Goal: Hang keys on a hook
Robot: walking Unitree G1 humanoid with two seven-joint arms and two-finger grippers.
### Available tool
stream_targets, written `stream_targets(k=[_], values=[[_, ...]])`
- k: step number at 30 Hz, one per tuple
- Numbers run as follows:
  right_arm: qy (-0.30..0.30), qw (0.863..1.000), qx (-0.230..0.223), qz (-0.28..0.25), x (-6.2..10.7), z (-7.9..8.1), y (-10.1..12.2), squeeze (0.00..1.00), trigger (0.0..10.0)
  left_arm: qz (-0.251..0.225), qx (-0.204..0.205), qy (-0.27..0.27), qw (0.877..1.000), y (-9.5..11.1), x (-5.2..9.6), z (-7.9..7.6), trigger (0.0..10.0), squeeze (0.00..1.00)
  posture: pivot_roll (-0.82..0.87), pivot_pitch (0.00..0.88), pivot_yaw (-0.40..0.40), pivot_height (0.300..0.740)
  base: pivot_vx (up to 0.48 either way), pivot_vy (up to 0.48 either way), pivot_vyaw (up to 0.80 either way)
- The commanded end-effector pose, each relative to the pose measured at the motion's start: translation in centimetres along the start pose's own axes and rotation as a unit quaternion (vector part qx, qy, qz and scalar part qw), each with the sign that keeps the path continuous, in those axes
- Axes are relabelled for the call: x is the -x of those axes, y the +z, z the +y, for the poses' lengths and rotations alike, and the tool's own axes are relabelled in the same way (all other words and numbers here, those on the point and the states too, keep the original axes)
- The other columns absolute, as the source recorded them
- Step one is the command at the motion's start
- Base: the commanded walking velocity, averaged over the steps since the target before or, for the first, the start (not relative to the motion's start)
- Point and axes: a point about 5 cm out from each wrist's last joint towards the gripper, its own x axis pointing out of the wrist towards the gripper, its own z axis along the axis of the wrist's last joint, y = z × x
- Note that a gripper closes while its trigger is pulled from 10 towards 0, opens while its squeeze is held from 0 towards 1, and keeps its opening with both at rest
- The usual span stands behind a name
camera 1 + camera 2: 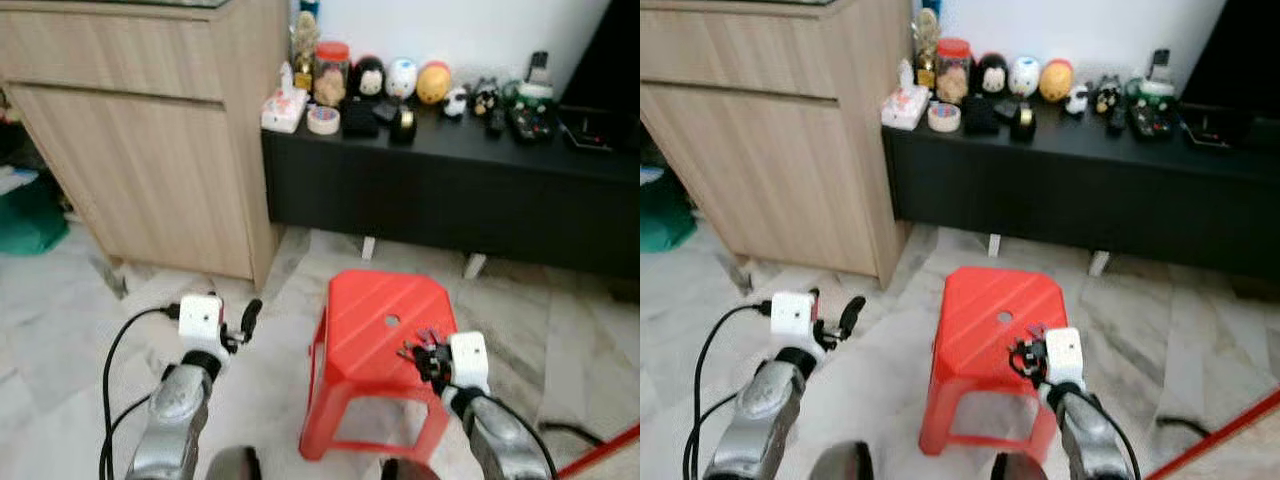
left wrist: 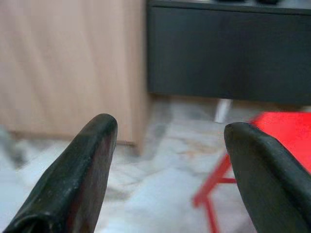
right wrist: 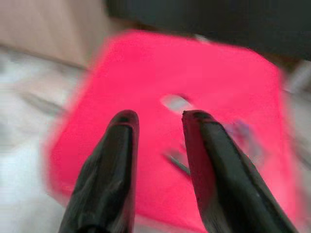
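Marble floor [image 1: 70,290] in pale grey spreads under everything, with a white wall behind. On the left stands a tall wooden cabinet [image 1: 150,140] with a drawer front, and a green bag [image 1: 30,215] lies beside its far left edge. Along the wall to its right runs a long black sideboard [image 1: 450,195] on short white feet. Its tabletop carries a row of small things: a tissue box [image 1: 284,108], a roll of tape [image 1: 323,119], a jar with a red lid [image 1: 331,70], several round toy figures [image 1: 402,78] and some dark gadgets at the right end.

Nearer the camera, in front of the sideboard, stands a red plastic stool [image 1: 378,345] with a small hole in the middle of its seat.

Left gripper [image 1: 245,322] is held out over the floor to the left of the stool, near the cabinet's corner; the left wrist view shows its jaws wide apart and empty. A black cable loops from that arm.

Right gripper [image 1: 425,355] is over the right side of the stool's seat. The right wrist view, blurred, shows its jaws slightly apart above the seat, close to the hole.

Keys [image 1: 418,343] lie on the seat just right of the hole, at the tips of the right gripper; whether the jaws touch them cannot be told.
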Motion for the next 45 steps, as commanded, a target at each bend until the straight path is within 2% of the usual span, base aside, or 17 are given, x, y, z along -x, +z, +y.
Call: stream_targets(k=[1,11,41,44,45], values=[[-0.013,1.0,0.004,0.008,0.42,-1.07,-0.23,0.0,10.0,-0.009,0.005,-0.014,1.0,0.47,-0.32,-0.91,10.0,0.0,0.08,0.0,-0.051,0.614,0.266,0.0,0.0],[-0.011,1.0,0.004,0.009,0.4,-1.04,-0.28,0.0,10.0,-0.01,0.005,-0.017,1.0,0.5,-0.34,-0.97,10.0,0.0,0.08,0.0,-0.05,0.614,0.27,0.0,0.0],[-0.013,1.0,0.007,0.011,0.26,-0.78,-0.28,0.0,10.0,-0.007,0.009,-0.026,1.0,0.39,-0.31,-1.37,10.0,0.0,0.08,0.0,-0.052,0.614,0.0,0.0,0.0],[-0.038,0.998,0.019,0.036,0.01,-1.11,-0.45,0.0,10.0,-0.004,0.011,-0.03,0.999,0.33,-0.28,-1.49,10.0,0.0,0.08,0.0,-0.049,0.614,0.0,0.0,0.0],[-0.067,0.996,0.02,0.063,-0.02,-1.63,-0.83,0.0,10.0,-0.004,0.011,-0.032,0.999,0.31,-0.26,-1.54,10.0,0.0,0.08,0.0,-0.048,0.614,0.0,0.0,0.0]])
